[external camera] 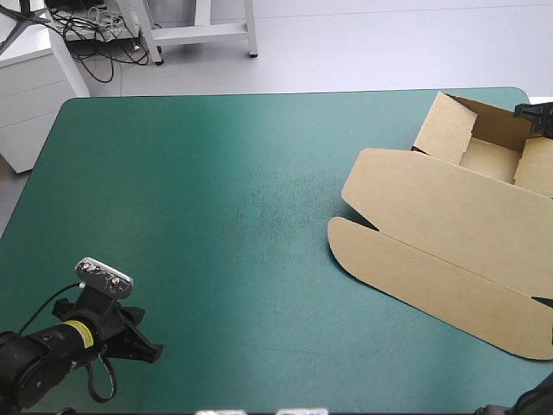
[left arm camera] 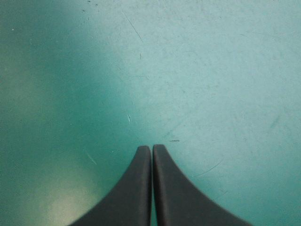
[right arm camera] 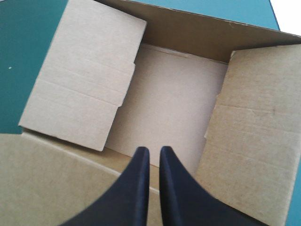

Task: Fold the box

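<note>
On the teal-green cover (external camera: 216,216) lies one brown box (external camera: 449,233).

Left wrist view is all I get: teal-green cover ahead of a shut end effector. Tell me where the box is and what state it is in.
Observer: The box lies at the right side of the table, far from your left end effector, which is at the near left corner.
Operator: Give me its state.
Observer: Part folded: an open tray with raised walls toward the far right corner, and the lid flat on the table, nearer the robot.
Operator: Report the other arm.
Observer: The right end effector hangs over the tray's open top, holding nothing.
</note>
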